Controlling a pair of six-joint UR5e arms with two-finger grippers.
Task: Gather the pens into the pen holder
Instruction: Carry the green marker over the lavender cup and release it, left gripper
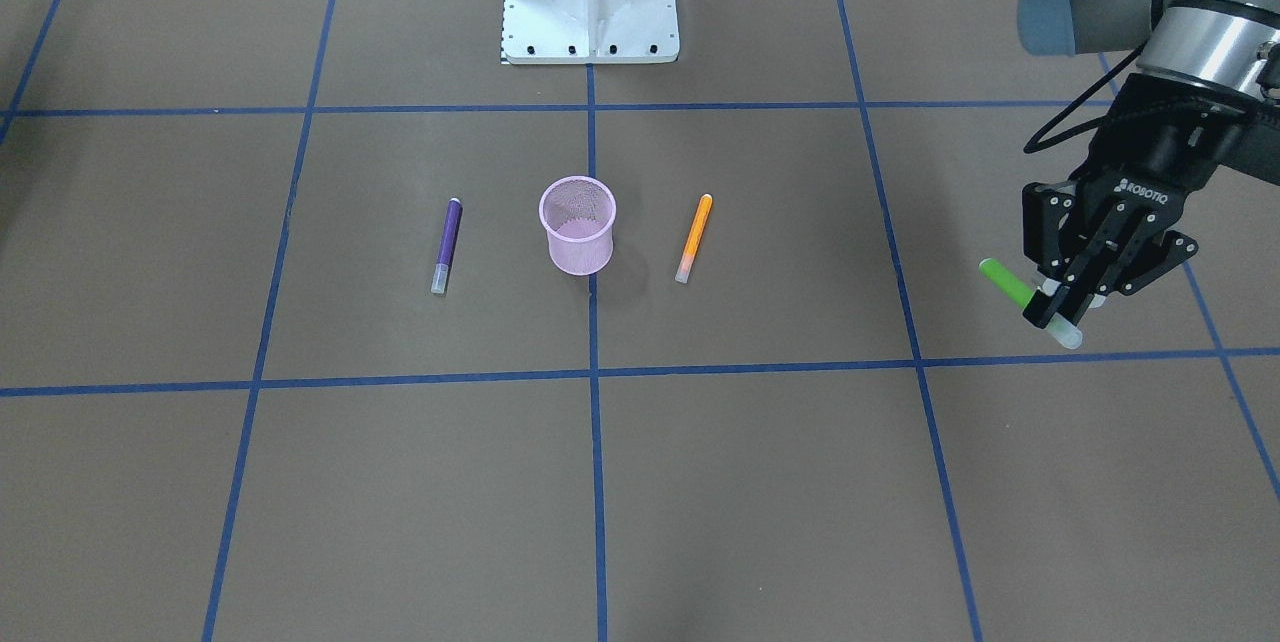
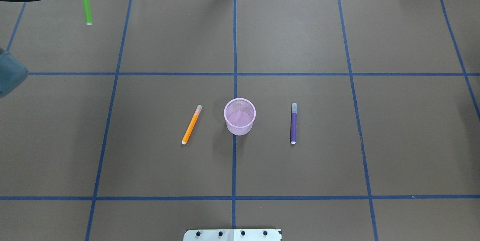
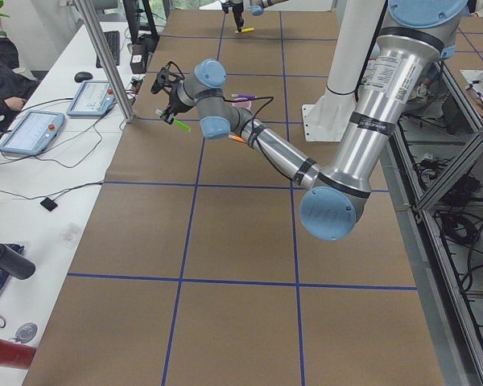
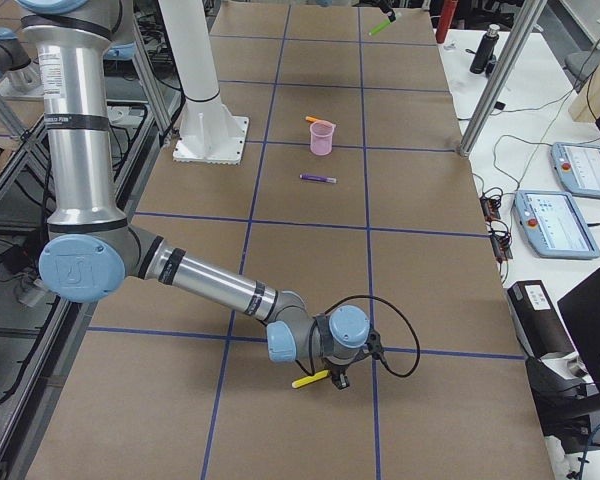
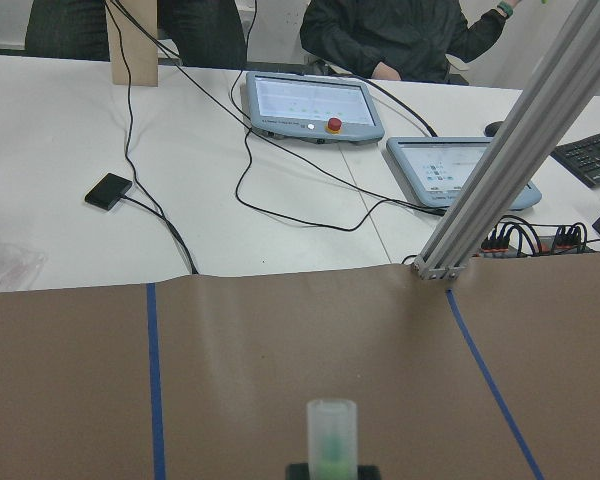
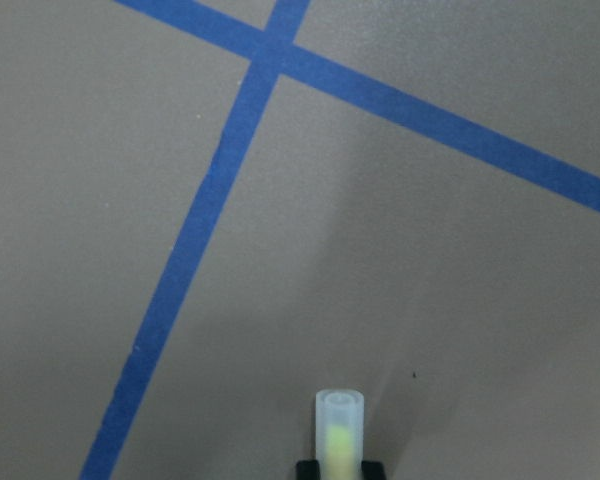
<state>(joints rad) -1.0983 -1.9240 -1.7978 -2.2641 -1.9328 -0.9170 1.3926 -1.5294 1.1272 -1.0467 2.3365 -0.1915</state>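
The pink mesh pen holder [image 1: 578, 240] [image 2: 240, 117] stands upright mid-table. A purple pen [image 1: 447, 244] [image 2: 293, 123] lies flat on one side of it and an orange pen [image 1: 694, 237] [image 2: 191, 124] on the other, both a short way from the cup. My left gripper [image 1: 1058, 307] is shut on a green pen [image 1: 1008, 282] [image 2: 86, 4] [image 5: 332, 440], held in the air far out toward the table's far left corner. Down near the table at its right end, my right gripper [image 6: 340, 468] [image 4: 337, 380] is shut on a yellow pen [image 6: 340, 425] [image 4: 308, 380].
The robot's white base plate [image 1: 590, 2] [image 2: 232, 234] sits at the table's near middle. Beyond the far edge stand a desk with two control tablets [image 5: 315, 105], cables and an aluminium post [image 5: 510, 150]; a person [image 5: 400, 35] sits there. Blue tape lines grid the brown table.
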